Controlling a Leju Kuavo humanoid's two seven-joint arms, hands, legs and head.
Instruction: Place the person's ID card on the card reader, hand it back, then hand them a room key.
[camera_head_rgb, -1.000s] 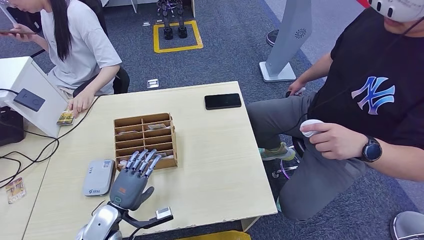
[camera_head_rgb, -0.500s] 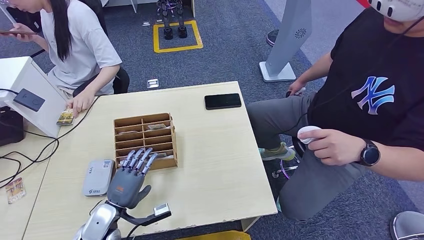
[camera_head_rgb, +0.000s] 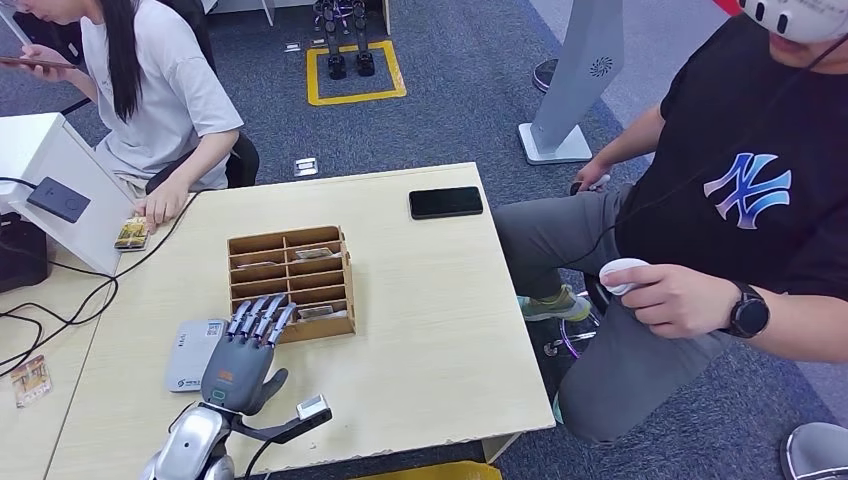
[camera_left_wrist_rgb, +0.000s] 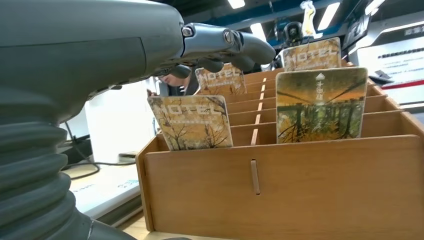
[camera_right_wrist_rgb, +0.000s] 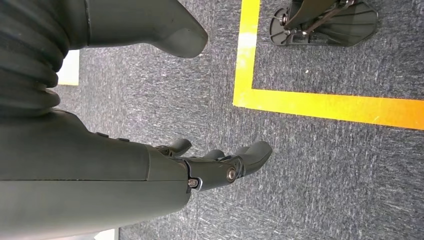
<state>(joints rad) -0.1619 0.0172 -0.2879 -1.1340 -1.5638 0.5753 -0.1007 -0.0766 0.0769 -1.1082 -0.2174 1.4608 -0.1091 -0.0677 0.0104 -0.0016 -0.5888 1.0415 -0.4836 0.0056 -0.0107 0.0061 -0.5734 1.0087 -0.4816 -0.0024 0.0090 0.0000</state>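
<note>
At a mock hotel check-in desk, the robot's left robot hand (camera_head_rgb: 243, 352) hovers with fingers spread and nothing in its grasp, its fingertips (camera_head_rgb: 257, 318) over the near edge of a slotted light-wood card rack (camera_head_rgb: 291, 280) on the pale wooden surface (camera_head_rgb: 430, 320). The rack stands within easy reach of the arm, and the wrist view shows why: printed hotel room key cards (camera_left_wrist_rgb: 191, 122) stand upright in its slots, tops exposed for a pinch from above. The nearest card sits just under the fingers, so the room-key step appears to be the one in hand.

A flat grey card reader (camera_head_rgb: 196, 353) lies just beside the rack, partly under the left robot hand; whether an ID card rests on it cannot be told.

The right robot hand (camera_right_wrist_rgb: 220, 165) hangs beside the body over dark carpet, fingers loosely apart and holding nothing.

The guest in a black printed T-shirt (camera_head_rgb: 740, 170) sits at the surface's right side, one hand (camera_head_rgb: 680, 297) closed around a small white object. A second person in a white T-shirt (camera_head_rgb: 160, 90) sits at the far left, and a black smartphone (camera_head_rgb: 446, 202) lies at the far edge.
</note>
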